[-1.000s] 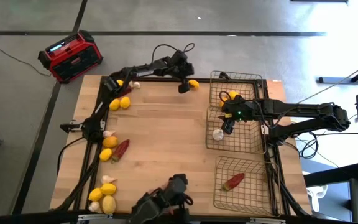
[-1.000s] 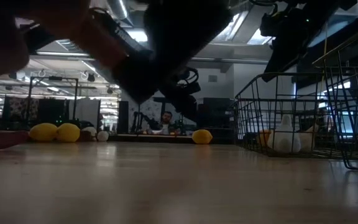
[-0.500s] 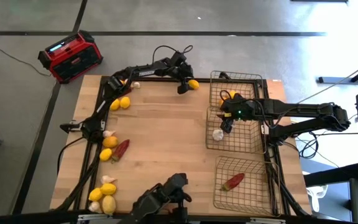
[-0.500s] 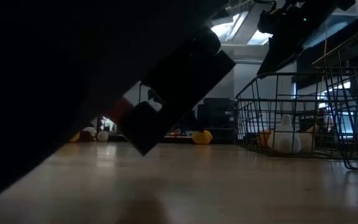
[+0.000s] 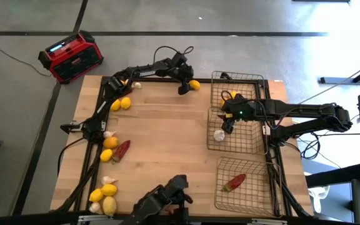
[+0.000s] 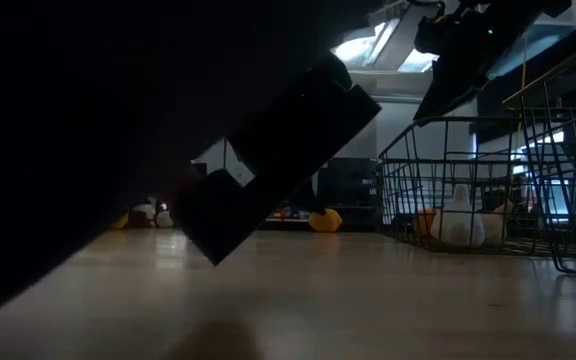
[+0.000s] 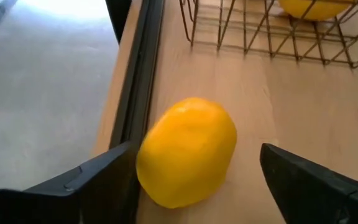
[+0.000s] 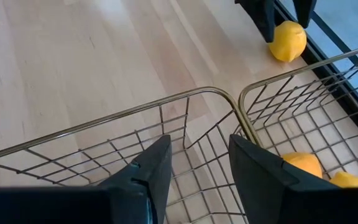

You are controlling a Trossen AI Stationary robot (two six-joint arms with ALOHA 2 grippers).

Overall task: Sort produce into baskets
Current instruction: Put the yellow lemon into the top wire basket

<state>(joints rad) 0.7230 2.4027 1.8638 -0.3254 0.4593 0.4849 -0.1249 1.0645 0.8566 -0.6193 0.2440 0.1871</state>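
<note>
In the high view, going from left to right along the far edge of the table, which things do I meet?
Red radio on the floor → garlic bulb → left gripper → lemon → far basket.

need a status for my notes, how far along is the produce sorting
Done: a red chili pepper, a white garlic bulb and a lemon lie in bronze wire baskets. In hand: the open left pincer straddles a yellow lemon. Left: lemons, garlic and a chili on the table's left side.

even bright overhead light; low view dim, backlit, blurred foreground.
</note>
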